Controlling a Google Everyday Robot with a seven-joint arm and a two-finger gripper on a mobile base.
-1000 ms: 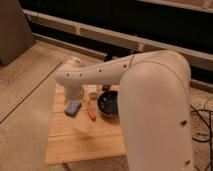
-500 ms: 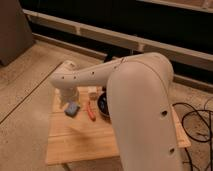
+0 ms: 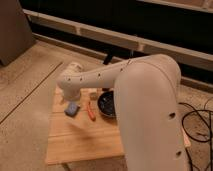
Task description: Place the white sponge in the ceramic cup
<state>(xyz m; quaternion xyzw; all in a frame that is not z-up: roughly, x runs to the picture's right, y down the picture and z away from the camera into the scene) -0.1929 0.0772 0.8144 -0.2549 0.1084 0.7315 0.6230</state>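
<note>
claw [image 3: 71, 98] down at the arm's tip, right over the white sponge [image 3: 72, 108] | grip: cannot tell | sponge flat on worktop [image 3: 85, 142], orange stick [image 3: 90, 111] just beside

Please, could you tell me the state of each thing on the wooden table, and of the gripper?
white sponge: lying flat on the table, not in the cup.
ceramic cup: standing, partly hidden by the arm; inside not visible.
orange stick: lying between sponge and bowl.
dark bowl: upright, content unclear.
gripper: at the arm's tip, pointing down above the sponge.
</note>
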